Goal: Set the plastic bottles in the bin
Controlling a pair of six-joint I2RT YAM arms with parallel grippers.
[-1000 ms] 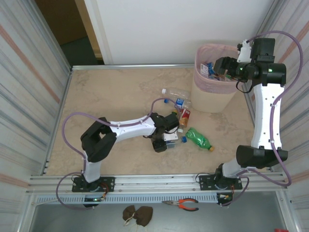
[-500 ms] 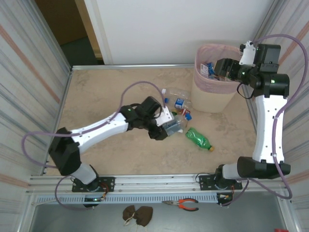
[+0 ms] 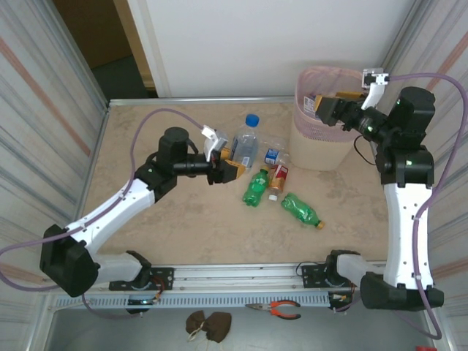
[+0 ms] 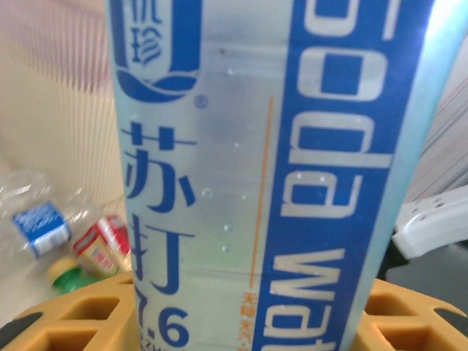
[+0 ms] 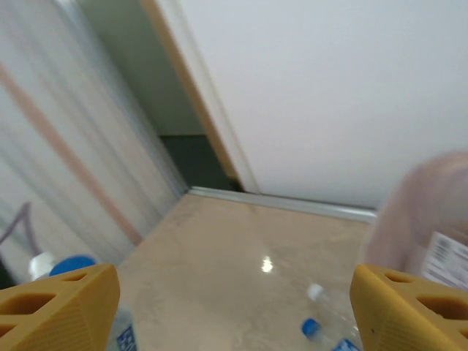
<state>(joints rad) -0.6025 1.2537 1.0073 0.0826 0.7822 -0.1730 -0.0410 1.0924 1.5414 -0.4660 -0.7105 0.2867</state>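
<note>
Two green bottles (image 3: 256, 187), one soda-water bottle (image 3: 245, 146), one red-labelled bottle (image 3: 278, 178) — one bin (image 3: 325, 150)

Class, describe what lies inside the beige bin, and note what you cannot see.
Inside the bin, the pink liner and one white-labelled bottle near its rim show. The right arm's fingers hang over the opening, covering the rest; the bottom is hidden.

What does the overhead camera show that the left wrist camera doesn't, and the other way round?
Overhead adds the blue cap of the held bottle, a green bottle with an orange cap, and pliers below the table edge. The left wrist adds the blue print on the held bottle's label, close up. Both share the held bottle in the left gripper and a red-labelled bottle lying beyond it.
</note>
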